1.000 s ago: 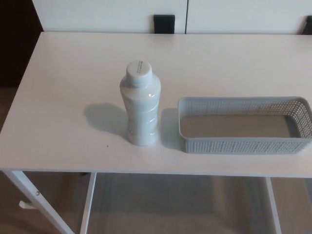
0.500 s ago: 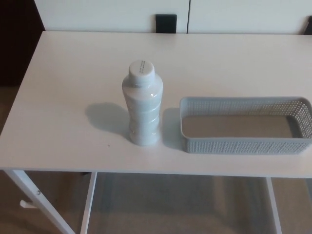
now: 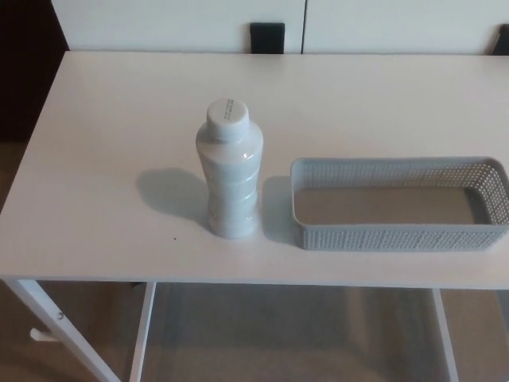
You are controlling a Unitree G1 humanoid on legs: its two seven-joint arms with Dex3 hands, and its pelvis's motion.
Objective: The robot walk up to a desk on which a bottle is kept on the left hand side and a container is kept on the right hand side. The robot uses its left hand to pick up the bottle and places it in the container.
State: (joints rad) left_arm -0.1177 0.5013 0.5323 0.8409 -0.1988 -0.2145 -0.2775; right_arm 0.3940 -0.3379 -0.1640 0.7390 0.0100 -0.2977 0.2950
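Head view: bottle point(image 3: 230, 171) upright on desk point(image 3: 103, 159), beside container point(image 3: 398, 236).

White desk point(image 3: 111, 135) seen from above, with surroundings.
Its white legs point(image 3: 60, 330) stand on a brownish floor point(image 3: 286, 334); small black fittings show beyond the far edge, before a white wall point(image 3: 159, 20).

Bottle cap point(image 3: 227, 117): tiny print (too small), nothing legible.

Upright bottle point(image 3: 230, 171) beside container point(image 3: 398, 237)
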